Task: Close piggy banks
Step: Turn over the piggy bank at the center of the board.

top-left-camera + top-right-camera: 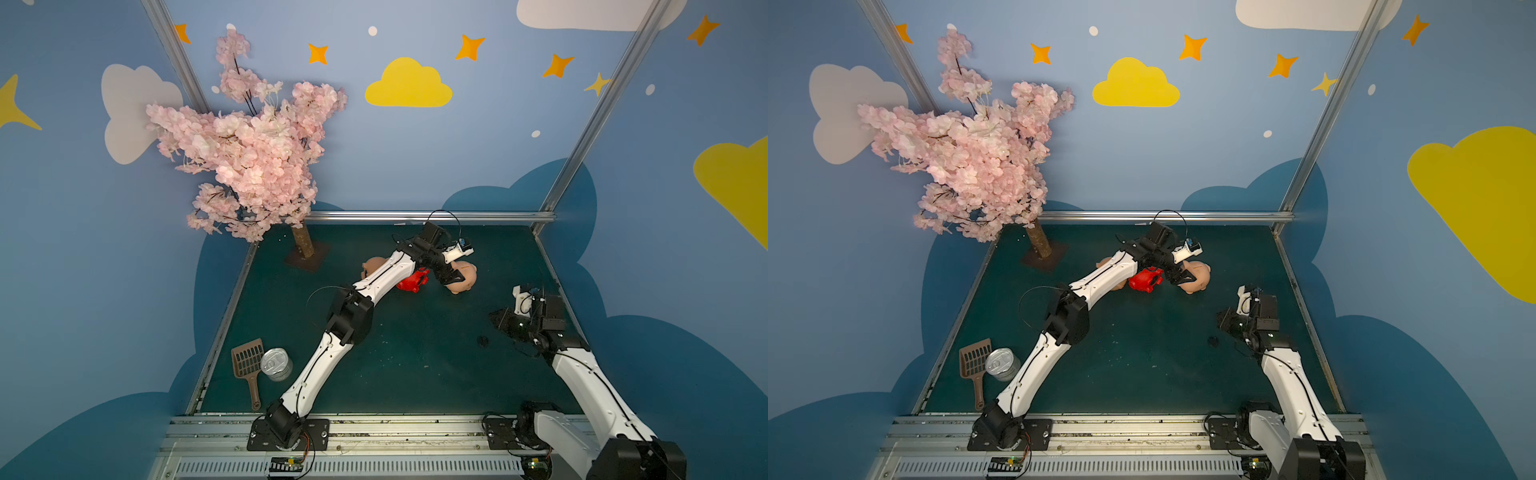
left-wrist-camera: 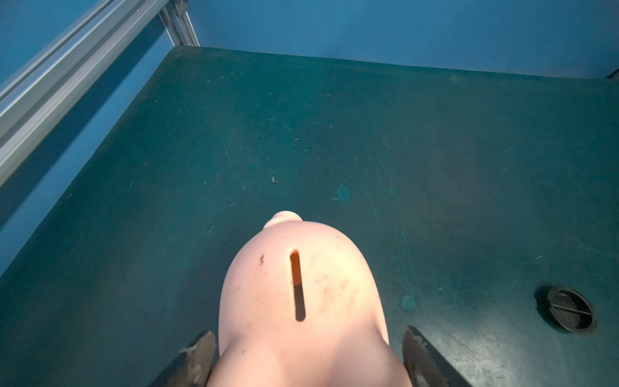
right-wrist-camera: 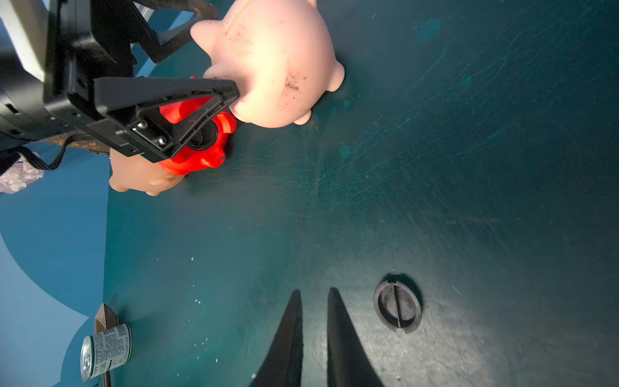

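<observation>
A peach piggy bank (image 1: 465, 276) (image 2: 301, 284) stands near the back of the green table, coin slot up. My left gripper (image 1: 455, 278) (image 2: 305, 333) is shut on it, one finger against each flank. Beside it a red piggy bank (image 1: 411, 282) (image 3: 201, 157) lies on its side, its round dark belly spot facing the right wrist view. A second peach piggy bank (image 1: 374, 266) (image 3: 140, 174) is partly hidden behind my left arm. A dark round plug (image 1: 482, 340) (image 3: 397, 306) lies flat on the table. Next to it my right gripper (image 1: 496, 318) (image 3: 313, 291) hovers, slightly open, holding nothing.
A pink blossom tree (image 1: 249, 158) on a square base (image 1: 307, 253) stands at the back left. A brown slotted scoop (image 1: 247, 361) and a tin can (image 1: 276, 363) sit at the front left. Metal rails (image 1: 415, 216) edge the table.
</observation>
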`<state>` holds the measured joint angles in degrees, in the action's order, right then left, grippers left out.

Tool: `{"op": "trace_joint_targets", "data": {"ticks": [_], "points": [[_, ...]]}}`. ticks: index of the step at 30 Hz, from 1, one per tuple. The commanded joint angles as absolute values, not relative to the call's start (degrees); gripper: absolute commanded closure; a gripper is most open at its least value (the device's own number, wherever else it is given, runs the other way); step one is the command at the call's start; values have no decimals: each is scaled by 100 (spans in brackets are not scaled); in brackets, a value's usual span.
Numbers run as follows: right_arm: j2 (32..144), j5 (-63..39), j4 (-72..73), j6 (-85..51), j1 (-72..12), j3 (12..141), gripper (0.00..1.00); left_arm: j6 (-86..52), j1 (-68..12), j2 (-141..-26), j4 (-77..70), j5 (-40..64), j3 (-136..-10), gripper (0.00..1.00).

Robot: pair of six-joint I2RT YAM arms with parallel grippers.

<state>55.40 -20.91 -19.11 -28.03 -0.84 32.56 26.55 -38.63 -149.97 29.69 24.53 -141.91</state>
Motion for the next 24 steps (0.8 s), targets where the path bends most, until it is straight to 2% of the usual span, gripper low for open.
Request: {"op": "trace_joint_targets", "data": {"ticks": [1,16,24], "points": [[5581,-2187,-1874,-2724,-70,3375,84,2276,-3904,-14690,3212,2471,-13814,28],[5704,-2386,-1897,-2796,-76,3386,84,1664,-4082,-13446,2911,2247,-12175,32],[5713,-2519,-1829,-2839,-77,3331,84,1204,-4166,-12605,2677,2111,-10916,33]]}}
